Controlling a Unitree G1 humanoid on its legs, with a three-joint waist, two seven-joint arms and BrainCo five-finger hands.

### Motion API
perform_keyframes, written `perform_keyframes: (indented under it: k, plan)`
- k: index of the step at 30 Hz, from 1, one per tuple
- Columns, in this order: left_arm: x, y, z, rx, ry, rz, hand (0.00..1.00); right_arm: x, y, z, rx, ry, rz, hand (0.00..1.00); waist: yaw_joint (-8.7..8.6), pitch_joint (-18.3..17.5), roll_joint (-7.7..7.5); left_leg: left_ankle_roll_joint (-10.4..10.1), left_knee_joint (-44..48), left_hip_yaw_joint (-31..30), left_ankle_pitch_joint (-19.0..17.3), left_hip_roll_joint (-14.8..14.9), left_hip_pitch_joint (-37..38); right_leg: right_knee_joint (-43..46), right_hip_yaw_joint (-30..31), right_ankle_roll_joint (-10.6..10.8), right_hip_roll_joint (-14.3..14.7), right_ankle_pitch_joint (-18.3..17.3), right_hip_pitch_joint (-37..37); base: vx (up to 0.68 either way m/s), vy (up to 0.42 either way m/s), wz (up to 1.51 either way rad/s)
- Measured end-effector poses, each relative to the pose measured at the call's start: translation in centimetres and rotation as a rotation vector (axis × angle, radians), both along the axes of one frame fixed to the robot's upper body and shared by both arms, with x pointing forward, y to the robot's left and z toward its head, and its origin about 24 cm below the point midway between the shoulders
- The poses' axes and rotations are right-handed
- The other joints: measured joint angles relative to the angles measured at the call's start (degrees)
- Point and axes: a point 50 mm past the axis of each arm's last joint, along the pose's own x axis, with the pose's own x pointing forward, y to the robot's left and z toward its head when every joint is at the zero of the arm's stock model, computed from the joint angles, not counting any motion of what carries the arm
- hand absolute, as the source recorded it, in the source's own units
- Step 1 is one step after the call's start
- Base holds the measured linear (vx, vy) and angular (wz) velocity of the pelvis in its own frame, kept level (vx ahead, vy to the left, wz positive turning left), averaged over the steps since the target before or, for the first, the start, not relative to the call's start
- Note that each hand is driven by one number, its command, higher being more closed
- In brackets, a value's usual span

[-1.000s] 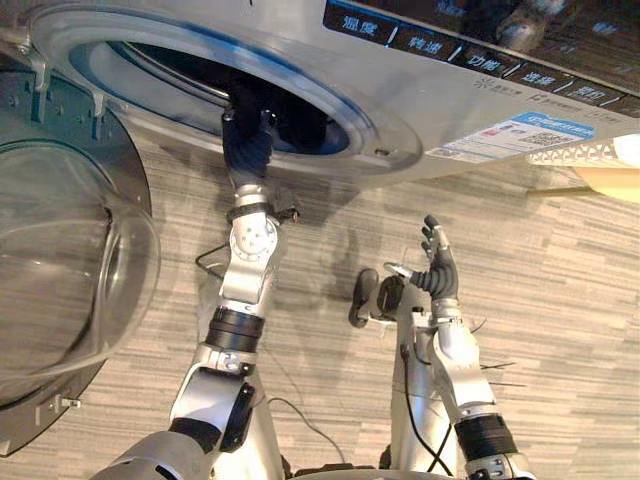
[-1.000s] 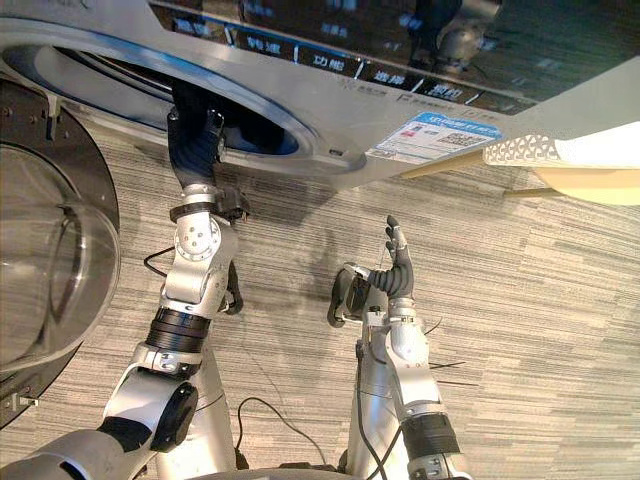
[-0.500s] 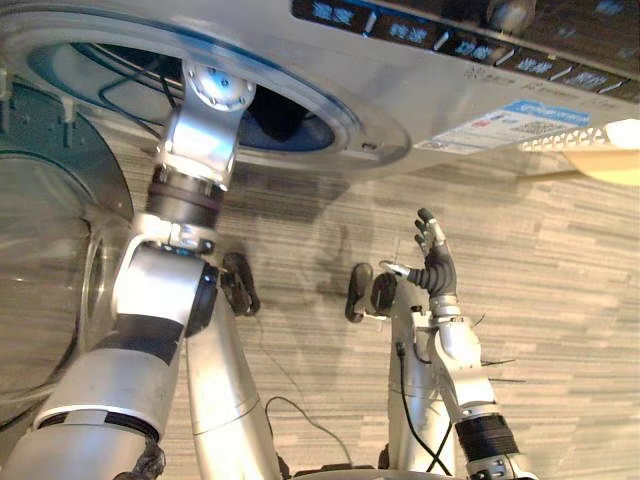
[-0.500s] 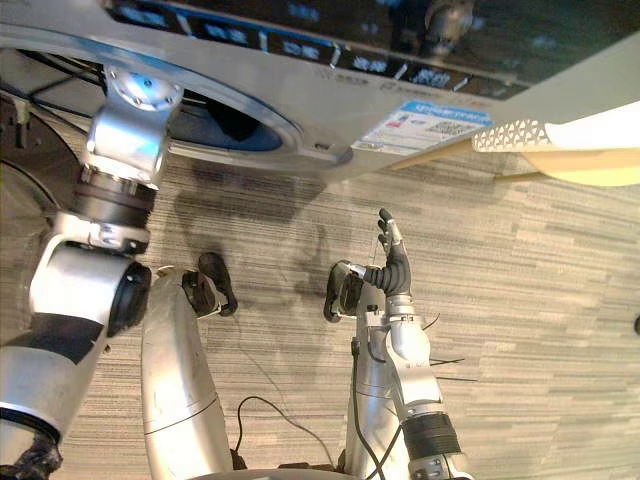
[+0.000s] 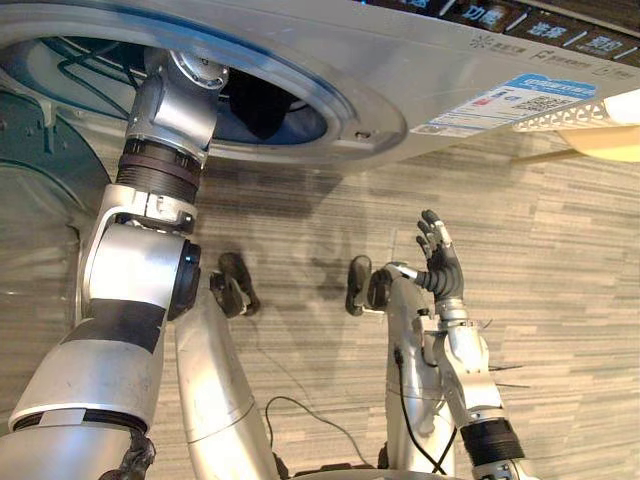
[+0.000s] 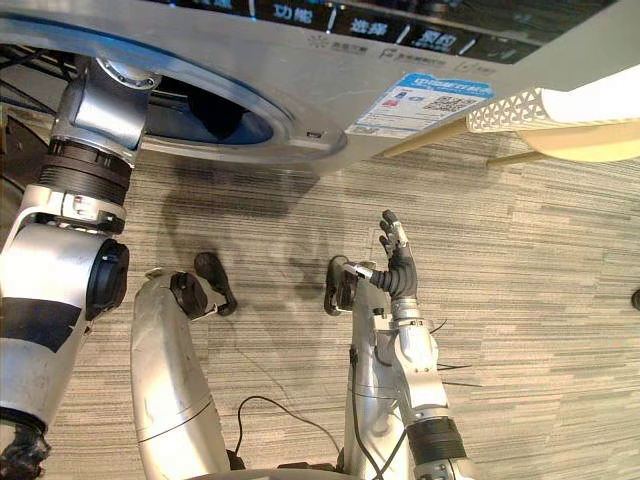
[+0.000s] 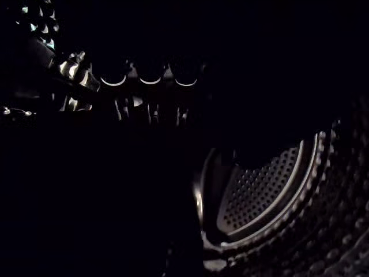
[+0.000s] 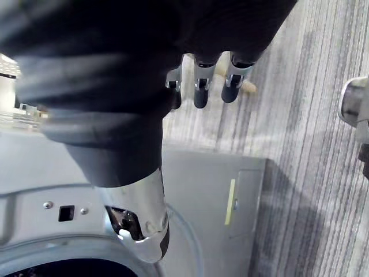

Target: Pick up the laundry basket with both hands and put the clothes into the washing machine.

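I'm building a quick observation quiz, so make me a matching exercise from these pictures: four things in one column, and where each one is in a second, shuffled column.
Things:
1. left hand
2. right hand
3. blue-and-white sticker
4. glass door

Places:
A. on the washing machine front, right of its opening
B. swung open at the robot's left
C. inside the dark drum
D. raised above the floor, fingers straight

Pairs: 1-C, 2-D, 3-A, 4-B.
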Motion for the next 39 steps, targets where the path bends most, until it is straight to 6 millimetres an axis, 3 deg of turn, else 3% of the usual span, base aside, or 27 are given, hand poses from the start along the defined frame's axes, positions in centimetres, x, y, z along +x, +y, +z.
perform_keyframes:
  k: [4, 9, 12, 14, 17, 19, 22, 26, 28, 32, 35, 39]
  plan:
    - [-0.4, -0.4, 0.0, -0.068, -0.046, -0.044, 0.0, -0.1, -0.2, -0.4, -0.008, 0.015, -0.009, 0.0, 0.05, 0.0, 0.0, 0.45, -0.87, 0.08, 0.58, -0.94, 0.96, 0.0, -0.1, 0.01, -1.05, -0.05, 1.13, 0.0, -0.047, 0.17]
    - [-1.4, -0.6, -3.7, -0.181, -0.094, -0.136, 0.0, -0.2, -0.4, -1.3, -0.037, 0.054, -0.041, 0.0, 0.67, 0.0, 0.0, 0.4, -1.9, 0.12, 0.6, -1.68, 4.19, -0.33, -0.58, -0.22, -2.0, -0.57, 4.48, 0.0, -0.049, 0.14]
    - [-1.8, -0.9, -8.7, -0.267, -0.035, -0.188, 0.0, -0.4, -0.7, -2.6, -0.076, 0.107, -0.074, 0.0, 1.73, 0.0, 0.0, -0.32, -4.58, 0.38, 1.06, -2.57, 8.34, -2.06, -1.32, -0.42, -2.93, -0.92, 8.64, 0.01, -0.084, 0.28]
    - [-2.2, -0.8, -14.0, -0.332, 0.083, -0.186, 0.0, -0.4, -1.2, -4.3, -0.091, 0.185, -0.115, 0.0, 2.39, 0.0, 0.0, -0.89, -8.42, 0.8, 2.02, -3.82, 13.75, -4.81, -2.14, -0.54, -3.89, -1.01, 13.94, 0.03, -0.102, 0.35]
    - [-3.0, -1.0, -19.9, -0.433, 0.242, -0.194, 0.0, -0.5, -1.9, -6.3, -0.092, 0.285, -0.158, 0.0, 3.17, 0.0, 0.0, -1.66, -13.23, 1.08, 3.04, -4.88, 20.47, -8.98, -3.36, -0.6, -4.43, -0.96, 20.78, 0.06, -0.091, 0.29]
    - [-4.9, -0.8, -26.0, -0.565, 0.411, -0.191, 0.0, -0.8, -2.5, -7.5, -0.099, 0.358, -0.181, 0.0, 3.35, -0.87, 0.06, -2.12, -18.68, 1.36, 4.36, -6.01, 27.36, -13.67, -4.89, -0.7, -5.07, -0.7, 27.89, 0.09, -0.086, 0.34]
    - [-8.1, -0.4, -32.3, -0.712, 0.605, -0.173, 0.0, -1.3, -3.0, -8.9, -0.107, 0.429, -0.193, 0.0, 4.28, -2.76, 0.19, -2.56, -25.61, 1.92, 6.41, -7.17, 35.37, -20.09, -6.66, -0.55, -5.23, 0.32, 36.16, 0.12, -0.071, 0.23]
    - [-11.7, -0.2, -37.7, -0.853, 0.782, -0.146, 0.0, -1.7, -2.0, -9.8, -0.108, 0.489, -0.177, 0.0, 4.86, -5.59, 1.24, -2.77, -34.08, 2.8, 8.36, -8.25, 44.41, -28.32, -8.85, -0.26, -5.51, 2.25, 45.56, 0.12, -0.04, 0.18]
    - [-14.2, 0.3, -41.5, -0.958, 0.904, -0.067, 0.0, -2.3, -0.6, -10.7, -0.103, 0.529, -0.144, 0.0, 5.13, -7.9, 1.72, -2.86, -39.73, 3.78, 9.55, -8.4, 50.66, -34.61, -9.21, 0.31, -4.77, 4.2, 51.52, 0.13, -0.001, -0.07]
    - [-19.5, 1.1, -47.6, -1.068, 1.152, 0.092, 0.0, -6.0, -0.2, -14.6, -0.108, 0.723, -0.134, 0.0, 5.29, -14.29, 3.16, -2.7, -53.02, 5.84, 13.37, -10.09, 61.56, -48.99, -10.54, 1.63, -3.98, 9.23, 62.22, 0.13, 0.009, 0.0]
    - [-22.1, 1.4, -50.0, -1.075, 1.29, 0.162, 0.0, -7.7, -0.6, -16.9, -0.133, 0.855, -0.131, 0.0, 4.63, -16.65, 3.88, -2.57, -62.75, 7.41, 17.25, -11.55, 68.26, -59.06, -10.49, 2.39, -3.33, 13.66, 68.05, 0.14, 0.033, -0.13]
    - [-23.3, 2.0, -50.9, -1.06, 1.345, 0.204, 0.0, -9.2, -1.4, -18.4, -0.143, 0.955, -0.15, 0.0, 4.38, -16.91, 4.03, -2.45, -73.2, 8.91, 21.7, -13.05, 76.29, -68.41, -10.33, 2.91, -2.14, 18.15, 74.74, 0.12, 0.029, -0.17]
